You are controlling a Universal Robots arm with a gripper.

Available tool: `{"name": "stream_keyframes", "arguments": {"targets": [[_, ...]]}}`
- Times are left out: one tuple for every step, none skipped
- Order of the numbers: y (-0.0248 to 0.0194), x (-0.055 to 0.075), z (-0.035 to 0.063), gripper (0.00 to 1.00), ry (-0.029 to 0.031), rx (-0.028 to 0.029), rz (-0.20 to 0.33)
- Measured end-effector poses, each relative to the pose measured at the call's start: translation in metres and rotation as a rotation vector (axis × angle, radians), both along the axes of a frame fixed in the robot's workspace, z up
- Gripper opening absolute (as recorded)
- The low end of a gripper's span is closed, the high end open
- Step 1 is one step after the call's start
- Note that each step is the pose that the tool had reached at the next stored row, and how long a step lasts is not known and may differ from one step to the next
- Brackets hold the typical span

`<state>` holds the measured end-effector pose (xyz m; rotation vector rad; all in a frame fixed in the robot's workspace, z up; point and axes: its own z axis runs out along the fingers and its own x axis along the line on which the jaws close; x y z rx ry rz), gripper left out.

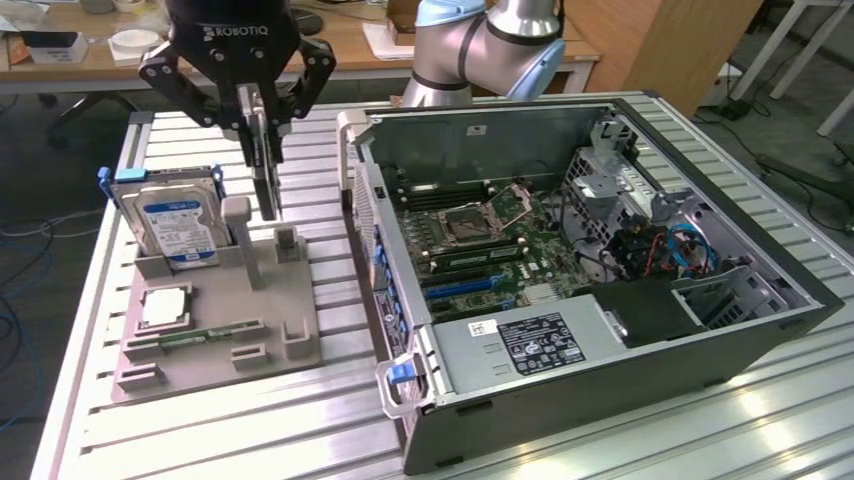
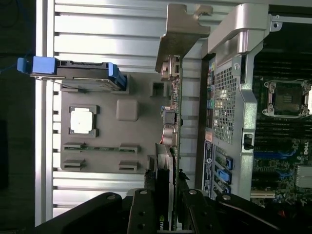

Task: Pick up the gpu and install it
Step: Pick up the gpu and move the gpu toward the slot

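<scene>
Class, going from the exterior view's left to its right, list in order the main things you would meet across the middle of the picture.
hard drive standing upright → gpu hanging on edge → computer case's rear panel → CPU socket on the motherboard → blue cables

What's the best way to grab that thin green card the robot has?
Pinch the gpu along its upper edge, coming from above, with the fingers on its two flat faces. It is thin and hangs on edge, so those broad faces look like the best contact. The gripper holds it like this.
</scene>
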<state>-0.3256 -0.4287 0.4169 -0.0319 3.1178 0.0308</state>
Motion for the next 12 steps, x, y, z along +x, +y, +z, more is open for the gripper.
{"name": "stream_keyframes", "arguments": {"targets": [[0.0001, 0.0, 0.0, 0.27, -0.0001, 0.0, 0.0], [0.0001, 0.0, 0.0, 0.27, -0.0001, -0.0001, 0.0], [0.0001, 0.001, -0.0001, 0.27, 0.0, -0.0001, -0.001], [0.0001, 0.003, -0.0002, 0.27, 0.0, -0.0001, -0.002], [0.0001, 0.005, -0.0003, 0.27, 0.0, -0.0001, -0.003], [0.0, 0.008, -0.0004, 0.27, 0.0, -0.0001, -0.003], [0.0001, 0.01, -0.0004, 0.27, 0.0, -0.0001, -0.004], [0.0001, 0.013, -0.0005, 0.27, 0.0, -0.0001, -0.004], [0.0001, 0.015, -0.0006, 0.27, -0.0001, -0.0001, -0.005], [0.0001, 0.018, -0.0007, 0.27, -0.0001, -0.0001, -0.005], [0.0001, 0.021, -0.0008, 0.27, -0.0001, -0.0001, -0.005], [0.0001, 0.023, -0.0009, 0.27, -0.0001, -0.0001, -0.005]]}}
